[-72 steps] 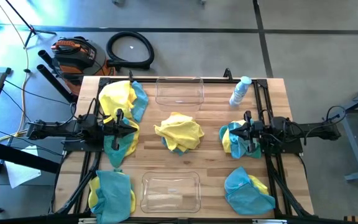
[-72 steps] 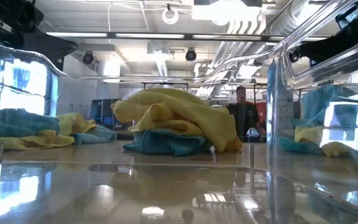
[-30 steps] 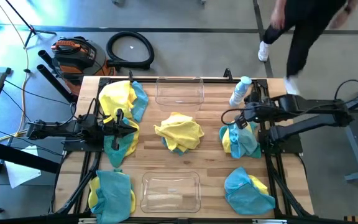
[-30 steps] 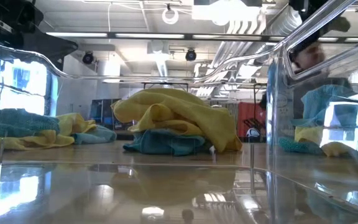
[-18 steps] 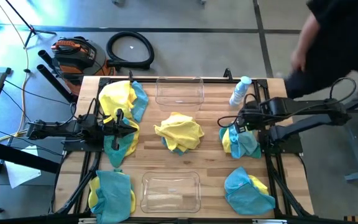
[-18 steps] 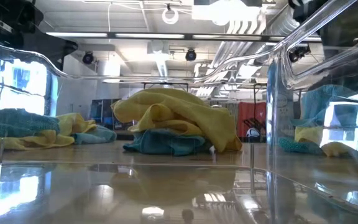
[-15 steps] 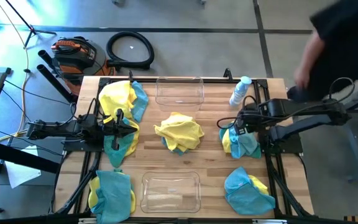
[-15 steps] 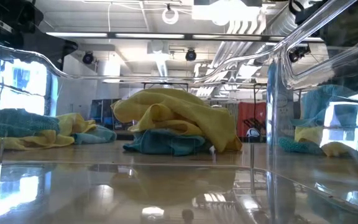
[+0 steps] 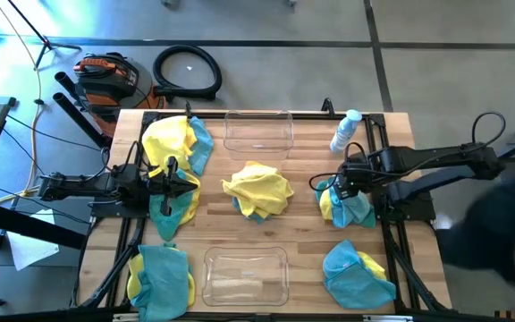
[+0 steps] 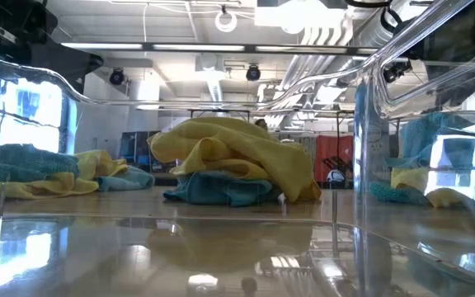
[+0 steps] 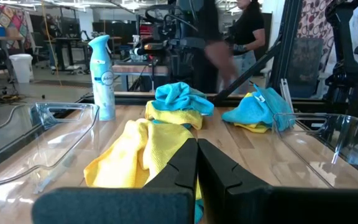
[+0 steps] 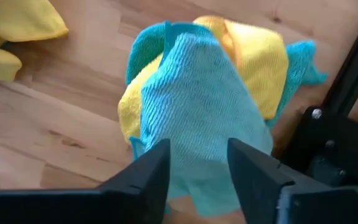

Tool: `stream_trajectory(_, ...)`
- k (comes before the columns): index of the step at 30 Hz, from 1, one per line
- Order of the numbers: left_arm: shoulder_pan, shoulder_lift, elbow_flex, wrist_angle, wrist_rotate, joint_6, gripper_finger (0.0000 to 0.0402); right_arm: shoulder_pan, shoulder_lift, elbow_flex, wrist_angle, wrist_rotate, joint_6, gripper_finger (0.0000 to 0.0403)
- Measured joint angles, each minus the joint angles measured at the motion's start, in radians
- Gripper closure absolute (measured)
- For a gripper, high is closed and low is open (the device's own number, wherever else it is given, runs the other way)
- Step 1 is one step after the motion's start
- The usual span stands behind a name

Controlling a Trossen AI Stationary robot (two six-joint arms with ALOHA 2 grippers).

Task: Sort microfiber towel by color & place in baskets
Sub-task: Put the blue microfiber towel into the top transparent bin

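Black and spread apart, the two fingers of the right tool [image 12: 197, 168] hang just above a teal towel [image 12: 197, 106] that lies over a yellow towel [image 12: 253, 50]; nothing is gripped. This small heap [image 9: 347, 204] sits near the right edge of the wooden counter [image 9: 302, 228], about midway along it. Beyond it, toward the far right corner, stands a spray bottle [image 9: 344, 131] with a white body and a blue top; in the left wrist view its label [image 11: 104, 79] reads "febreze". Another teal-over-yellow heap [image 9: 356, 273] lies near the near right corner.

At the middle of the counter a yellow cloth [image 9: 259, 188] is bunched over a teal one [image 10: 221, 188]. One clear tub [image 9: 257, 132] stands at the middle of the far edge, the other tub [image 9: 245, 273] at the middle of the near edge; no cloth lies in either.

Along the left edge, the left tool [image 11: 197, 163] is held high with its fingers pressed tight together, empty, pointing across the counter toward the middle heap. Beside it lies a yellow-and-teal pile [image 9: 175, 148] running toward the far left corner, and another teal-and-yellow pile [image 9: 161, 277] sits at the near left corner.

Off the counter, a dark blurred person [image 9: 499, 241] shows past the right edge. A black coiled hose [image 9: 187, 72] and an orange-and-black machine [image 9: 105, 76] lie on the floor beyond the far edge.
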Motion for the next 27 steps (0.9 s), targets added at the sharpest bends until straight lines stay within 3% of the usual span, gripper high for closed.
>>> stream_trajectory(10, 0.000, 0.000, 0.000, 0.000, 0.000, 0.000, 0.0401, 0.000, 0.027, 0.000, -0.001, -0.029, -0.038, 0.0221)
stream_trajectory(27, 0.000, 0.000, 0.000, 0.000, 0.000, 0.000, 0.0401, -0.002, 0.256, -0.005, 0.040, -0.055, -0.182, 0.0222)
